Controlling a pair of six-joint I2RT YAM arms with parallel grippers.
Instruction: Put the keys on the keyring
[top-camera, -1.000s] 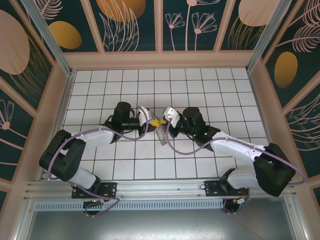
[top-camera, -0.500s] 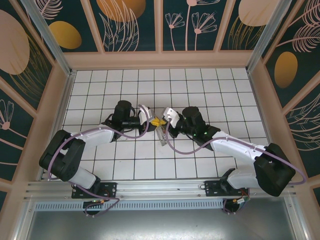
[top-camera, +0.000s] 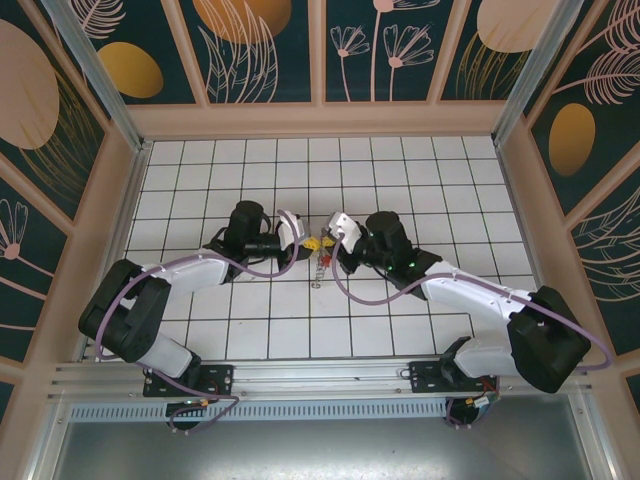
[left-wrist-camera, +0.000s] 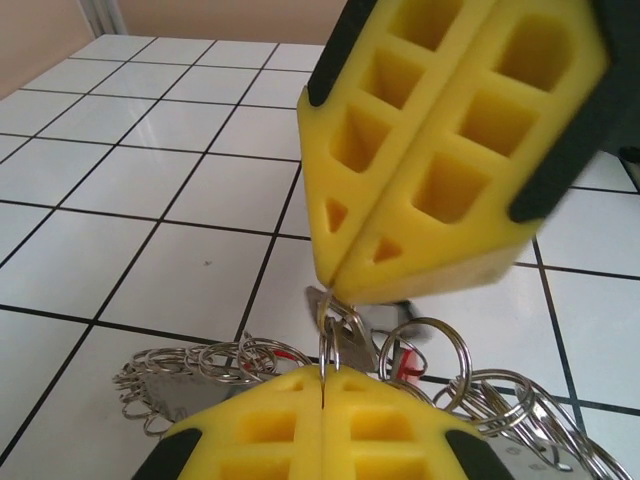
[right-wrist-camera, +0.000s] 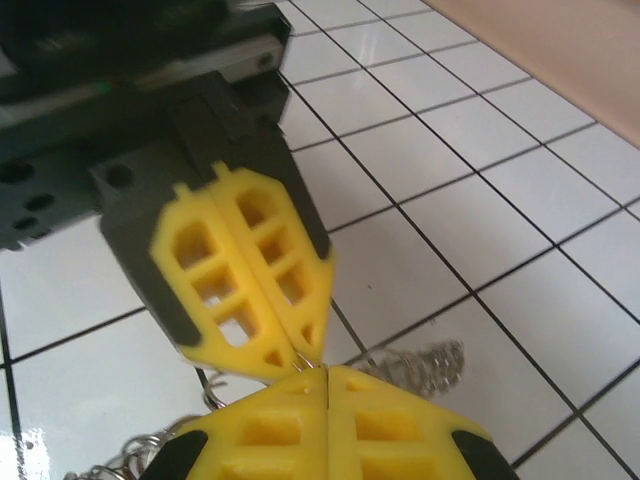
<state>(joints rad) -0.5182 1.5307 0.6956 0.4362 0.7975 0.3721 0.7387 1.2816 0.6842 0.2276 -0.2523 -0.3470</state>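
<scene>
Both grippers meet tip to tip over the middle of the tiled floor. My left gripper (top-camera: 303, 244) (left-wrist-camera: 323, 378) is shut on a thin wire loop of the keyring (left-wrist-camera: 327, 340). From the other side my right gripper (top-camera: 330, 238) (right-wrist-camera: 328, 375) is shut on that same loop, its yellow fingers (left-wrist-camera: 450, 150) just above mine. The remainder of the keyring (top-camera: 319, 266) hangs below as a cluster of small silvery rings (left-wrist-camera: 200, 362). A red key head (left-wrist-camera: 404, 358) peeks out among them. A flat grey metal piece sits under the right fingers; whether it is pinched I cannot tell.
White tiled floor (top-camera: 400, 170) stretches on all sides of the grippers, bounded by wooden walls (top-camera: 320, 120) at the back and sides. Purple cables trail from both arms. A blurred part of the ring cluster (right-wrist-camera: 430, 362) shows beside my right fingers.
My left gripper has closed fully onto the loop. The ring cluster has swung slightly left and hangs narrower under the fingertips. Both arms have barely shifted.
</scene>
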